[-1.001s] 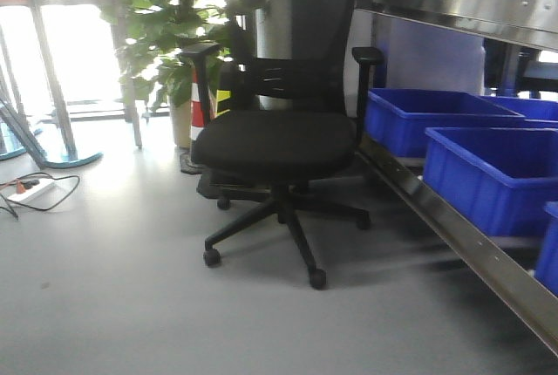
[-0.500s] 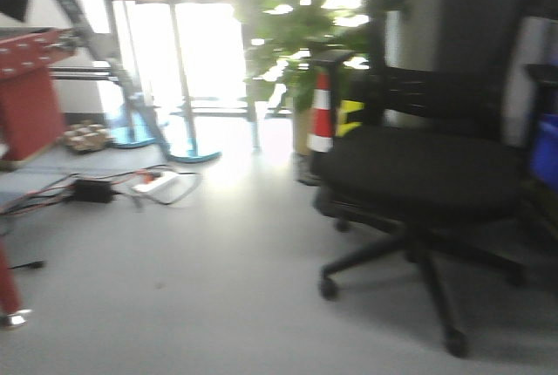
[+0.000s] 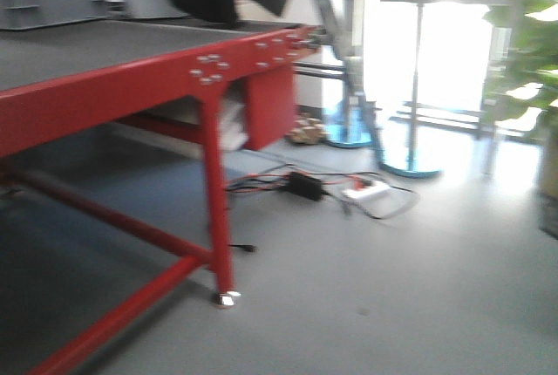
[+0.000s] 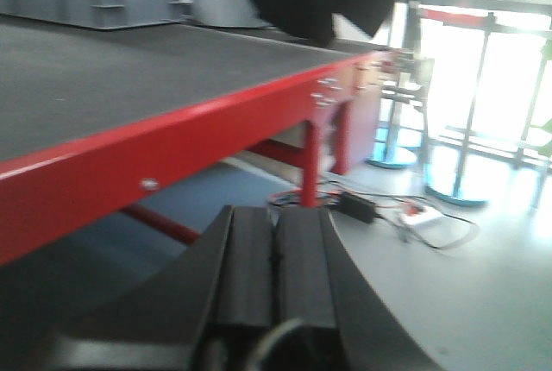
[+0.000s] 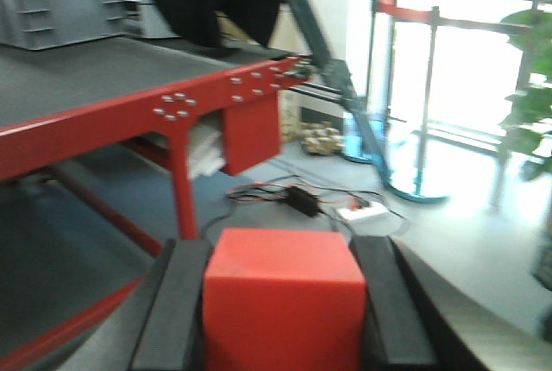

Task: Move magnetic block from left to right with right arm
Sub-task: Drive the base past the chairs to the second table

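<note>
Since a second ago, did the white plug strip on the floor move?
No. The plug strip lies by the same blue stand base; both slid right together, so the camera turned.

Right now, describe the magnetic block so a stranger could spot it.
Start at the red table, then drop to the right gripper in front. The magnetic block sits between its black fingers: a plain red cube, unlike the bolted table frame.
</note>
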Robot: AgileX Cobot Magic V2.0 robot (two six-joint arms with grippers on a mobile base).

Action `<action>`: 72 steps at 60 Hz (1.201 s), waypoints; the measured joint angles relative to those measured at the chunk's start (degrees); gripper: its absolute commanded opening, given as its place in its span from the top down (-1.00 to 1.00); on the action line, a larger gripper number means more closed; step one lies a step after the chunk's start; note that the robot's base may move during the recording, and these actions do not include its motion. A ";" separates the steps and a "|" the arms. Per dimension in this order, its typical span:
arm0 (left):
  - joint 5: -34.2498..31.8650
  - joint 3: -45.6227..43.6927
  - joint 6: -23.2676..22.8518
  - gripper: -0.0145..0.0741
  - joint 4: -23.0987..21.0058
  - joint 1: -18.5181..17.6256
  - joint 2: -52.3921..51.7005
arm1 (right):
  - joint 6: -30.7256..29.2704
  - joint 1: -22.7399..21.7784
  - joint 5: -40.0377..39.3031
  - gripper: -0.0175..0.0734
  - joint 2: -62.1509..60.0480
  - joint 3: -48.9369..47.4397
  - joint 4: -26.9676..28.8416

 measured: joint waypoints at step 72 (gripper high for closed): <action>0.00 0.00 0.00 0.94 0.00 0.00 0.00 | 0.00 0.00 0.00 0.24 0.00 0.00 0.00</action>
